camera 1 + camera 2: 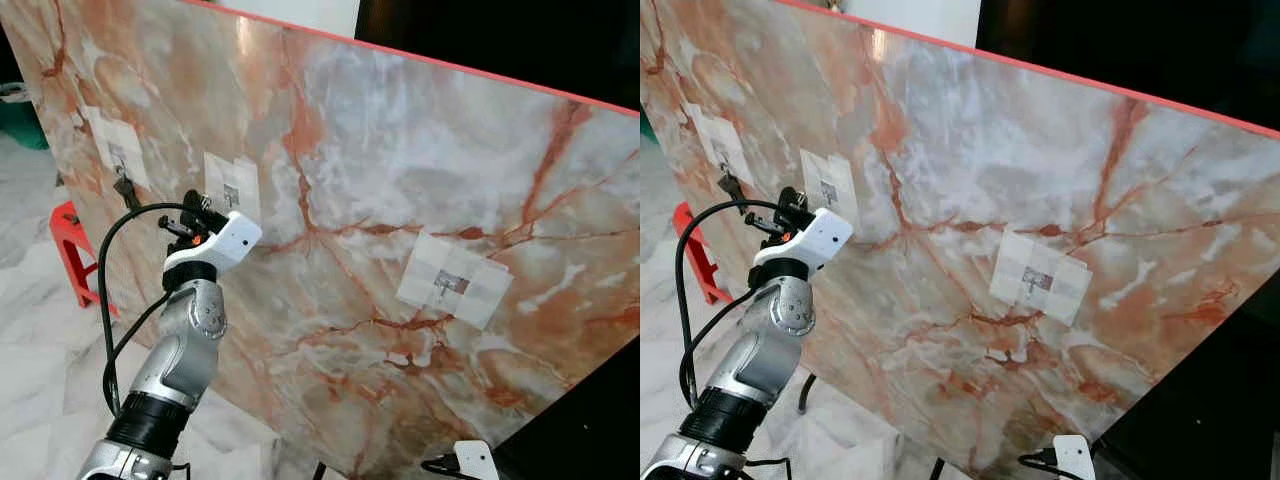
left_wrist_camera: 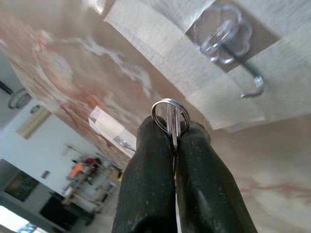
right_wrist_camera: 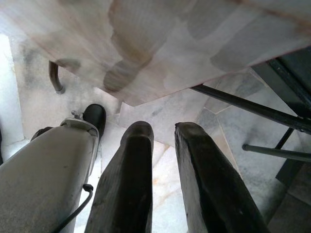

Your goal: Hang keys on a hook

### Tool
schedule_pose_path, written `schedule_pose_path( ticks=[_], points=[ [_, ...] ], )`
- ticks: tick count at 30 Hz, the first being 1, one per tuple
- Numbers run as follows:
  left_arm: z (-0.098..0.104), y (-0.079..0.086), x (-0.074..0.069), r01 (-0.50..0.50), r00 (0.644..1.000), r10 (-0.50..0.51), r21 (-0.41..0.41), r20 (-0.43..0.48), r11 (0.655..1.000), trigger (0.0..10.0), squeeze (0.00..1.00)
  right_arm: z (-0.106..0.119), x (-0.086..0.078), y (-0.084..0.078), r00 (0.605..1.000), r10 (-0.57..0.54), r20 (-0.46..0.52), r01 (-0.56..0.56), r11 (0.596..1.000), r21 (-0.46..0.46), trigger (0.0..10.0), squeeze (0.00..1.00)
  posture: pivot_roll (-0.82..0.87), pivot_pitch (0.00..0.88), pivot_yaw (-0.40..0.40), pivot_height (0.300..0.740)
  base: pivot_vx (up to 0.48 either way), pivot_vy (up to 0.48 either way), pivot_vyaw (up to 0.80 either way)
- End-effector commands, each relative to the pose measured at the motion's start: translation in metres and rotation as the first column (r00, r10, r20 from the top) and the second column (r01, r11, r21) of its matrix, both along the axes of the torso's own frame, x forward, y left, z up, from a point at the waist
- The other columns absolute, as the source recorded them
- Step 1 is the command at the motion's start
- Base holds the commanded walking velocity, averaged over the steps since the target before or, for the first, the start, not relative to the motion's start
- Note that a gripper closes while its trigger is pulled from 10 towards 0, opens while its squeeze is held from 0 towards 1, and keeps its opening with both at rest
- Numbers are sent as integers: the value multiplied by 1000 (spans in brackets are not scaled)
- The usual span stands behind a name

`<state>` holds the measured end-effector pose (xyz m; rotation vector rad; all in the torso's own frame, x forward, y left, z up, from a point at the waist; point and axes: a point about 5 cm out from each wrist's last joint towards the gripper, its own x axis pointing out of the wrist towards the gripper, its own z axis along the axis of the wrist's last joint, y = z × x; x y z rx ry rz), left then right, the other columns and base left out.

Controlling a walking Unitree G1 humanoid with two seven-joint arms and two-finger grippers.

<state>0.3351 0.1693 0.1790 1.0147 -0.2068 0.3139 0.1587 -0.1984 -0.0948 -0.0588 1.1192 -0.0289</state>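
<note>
A: What is the big thing in front?

B: A marble board (image 1: 400,170) with orange veins and a red top edge. It leans back. Three taped patches sit on it, each with a small hook. Behind it the room is dark, and the marble floor (image 1: 30,200) is pale. A red stool (image 1: 72,250) stands far to the left.

A: Where is the key ring?

B: The left gripper (image 2: 174,141) pinches the key ring (image 2: 170,114) tight between its two black fingers, up by the middle patch (image 1: 232,185). The ring is near the hook (image 2: 245,77) but not on it yet.

A: What could go wrong?

B: I think the ring could miss the hook's bent tip and just bump the board. It shows as an open loop, but it may slide past. Only tape holds the hook, so a hard push might pull it loose. If the fingers let go too soon, the keys fall to the floor.

A: And the other arm?

B: The right gripper (image 3: 163,133) hangs low, its fingers a little apart, holding nothing.
</note>
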Motion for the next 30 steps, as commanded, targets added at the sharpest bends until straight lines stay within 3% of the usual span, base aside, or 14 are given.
schedule_pose_path(
  ticks=[1,17,30],
  points=[
    [3,-6,2,10,1000,-10,38,4,999,10000,0,3,6,-5,999,-23,28,23,1000,-10,10000,0,95,0,-120,740,0,0,0],
    [-2,-21,1,103,995,-101,151,-27,983,10000,0,3,6,-5,999,-22,28,22,1000,-9,10000,0,96,0,-119,740,0,0,0],
    [-8,-25,-9,131,991,-126,176,-38,976,10000,0,3,6,-5,999,-18,27,18,1000,-10,10000,0,101,0,-119,740,0,0,0]
  ],
)
